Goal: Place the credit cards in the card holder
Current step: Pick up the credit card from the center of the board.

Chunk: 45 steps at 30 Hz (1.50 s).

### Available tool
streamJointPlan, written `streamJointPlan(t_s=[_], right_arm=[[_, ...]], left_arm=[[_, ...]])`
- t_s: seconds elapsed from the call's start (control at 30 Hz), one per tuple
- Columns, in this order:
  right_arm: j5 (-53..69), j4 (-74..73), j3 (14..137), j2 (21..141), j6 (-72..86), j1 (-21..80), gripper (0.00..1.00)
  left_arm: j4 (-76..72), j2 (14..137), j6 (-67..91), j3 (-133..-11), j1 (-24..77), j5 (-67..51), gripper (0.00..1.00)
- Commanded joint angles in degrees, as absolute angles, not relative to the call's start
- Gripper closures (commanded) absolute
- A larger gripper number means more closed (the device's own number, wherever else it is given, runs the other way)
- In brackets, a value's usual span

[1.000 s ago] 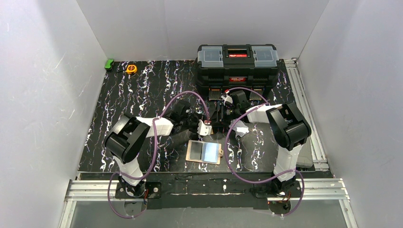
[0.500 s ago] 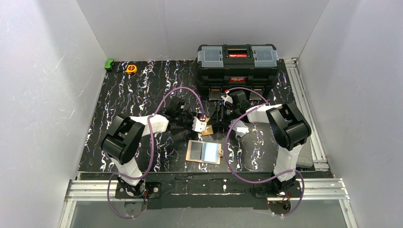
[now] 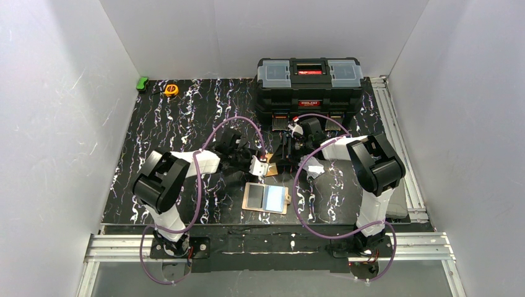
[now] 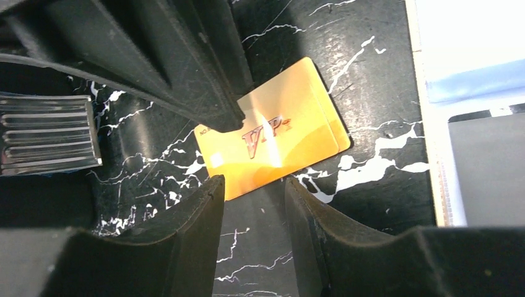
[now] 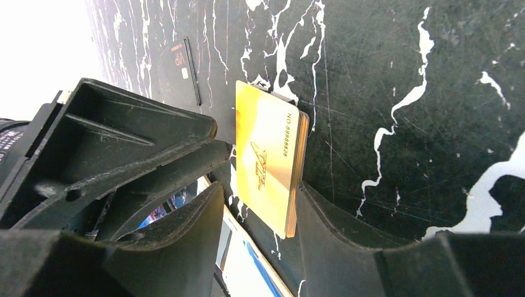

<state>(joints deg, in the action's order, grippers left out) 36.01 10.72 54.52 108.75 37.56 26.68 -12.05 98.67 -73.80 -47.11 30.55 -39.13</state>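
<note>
While the left pincer sits released, jaws narrowly parted at one edge of the orange card on the bench, the right pincer straddles another orange card, and I cannot tell if it grips; the black card lies just beyond, the open card holder near, not touching

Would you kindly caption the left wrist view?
Open left gripper at the orange VIP card, card holder alongside.
</note>
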Motion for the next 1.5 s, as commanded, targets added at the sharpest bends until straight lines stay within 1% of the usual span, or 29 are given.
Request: streamJointPlan(t_s=[0.0, 0.97, 1.47], right_arm=[[32.1, 5.0, 52.6, 111.1, 35.8, 26.5, 0.45], [33.2, 6.5, 51.4, 111.6, 36.2, 26.5, 0.46], [33.7, 7.3, 49.6, 109.7, 36.6, 26.5, 0.49]], left_arm=[[-11.7, 98.7, -74.6, -46.0, 31.3, -41.7, 0.6], [-12.0, 99.9, -72.2, -49.6, 32.5, -41.5, 0.61], [-11.9, 102.1, -72.9, -49.2, 33.5, -41.7, 0.61]])
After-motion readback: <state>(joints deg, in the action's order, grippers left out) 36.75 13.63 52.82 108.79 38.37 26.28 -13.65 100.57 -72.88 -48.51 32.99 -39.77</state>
